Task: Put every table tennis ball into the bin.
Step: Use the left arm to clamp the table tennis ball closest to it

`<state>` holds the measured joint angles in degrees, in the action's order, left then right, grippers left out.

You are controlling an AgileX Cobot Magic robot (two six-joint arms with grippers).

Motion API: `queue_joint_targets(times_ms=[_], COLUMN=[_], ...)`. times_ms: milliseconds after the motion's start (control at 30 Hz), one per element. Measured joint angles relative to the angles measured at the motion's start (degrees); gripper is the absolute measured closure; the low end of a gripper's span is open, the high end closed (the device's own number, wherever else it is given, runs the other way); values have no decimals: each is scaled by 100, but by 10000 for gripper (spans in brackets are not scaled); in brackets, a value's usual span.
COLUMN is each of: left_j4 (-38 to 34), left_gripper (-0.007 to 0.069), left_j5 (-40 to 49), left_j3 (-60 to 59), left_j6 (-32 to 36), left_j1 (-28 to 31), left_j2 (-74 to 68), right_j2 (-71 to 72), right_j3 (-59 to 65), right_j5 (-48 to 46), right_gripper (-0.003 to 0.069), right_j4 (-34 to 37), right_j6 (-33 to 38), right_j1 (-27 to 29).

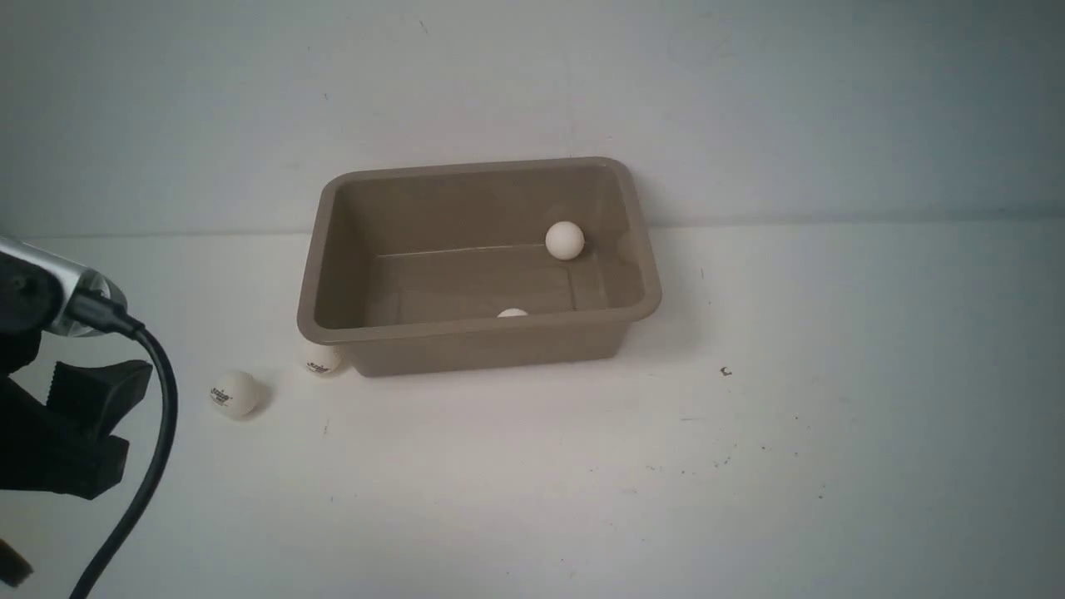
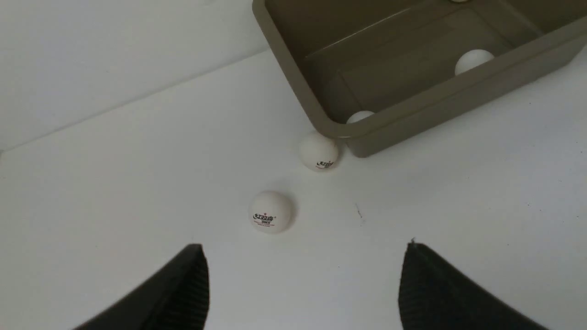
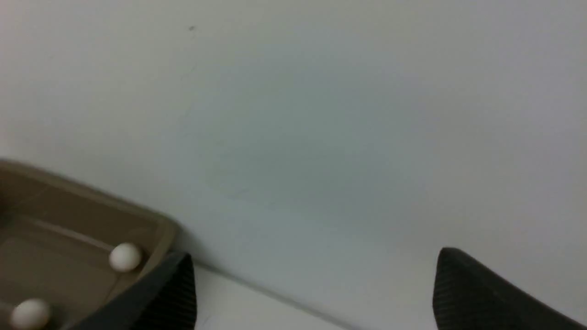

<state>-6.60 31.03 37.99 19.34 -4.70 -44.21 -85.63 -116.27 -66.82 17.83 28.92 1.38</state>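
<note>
White worktop (image 1: 582, 482), halfway stage: left tool (image 2: 305, 247) gapes empty, loose ball (image 1: 235, 393) at the bin's (image 1: 478, 337) eight o'clock, corner ball (image 1: 320, 359) tucked under its rim. Three balls (image 1: 564, 240) lie inside, and the right tool (image 3: 315, 254) hangs wide open, empty. Next, I reckon: straddle the loose ball and squeeze gently.

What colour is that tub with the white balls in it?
The bin is a plain taupe-brown all over, with no pattern; the front view shows it best.
</note>
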Motion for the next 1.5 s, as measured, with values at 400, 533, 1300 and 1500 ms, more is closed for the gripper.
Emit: queue_joint_targets(times_ms=[400, 533, 1300, 1500], left_j4=[1927, 2786, 5071, 5076], left_gripper=[125, 125, 125, 125], left_j5=[-308, -351, -2482, -2448], left_j3=[0, 0, 189, 208], left_j6=[-1115, -1864, -4594, -4798], left_j1=[0, 0, 0, 4], left_j2=[-157, -419, -3773, -4191], right_j2=[701, 1134, 2402, 2402], right_j3=[1671, 2951, 6203, 6203], right_j5=[-620, -588, 1159, 1159], right_gripper=[31, 36, 69, 69], right_j4=[699, 798, 1877, 2033], right_j6=[-447, -371, 994, 1018], right_j1=[-157, -157, -699, -730])
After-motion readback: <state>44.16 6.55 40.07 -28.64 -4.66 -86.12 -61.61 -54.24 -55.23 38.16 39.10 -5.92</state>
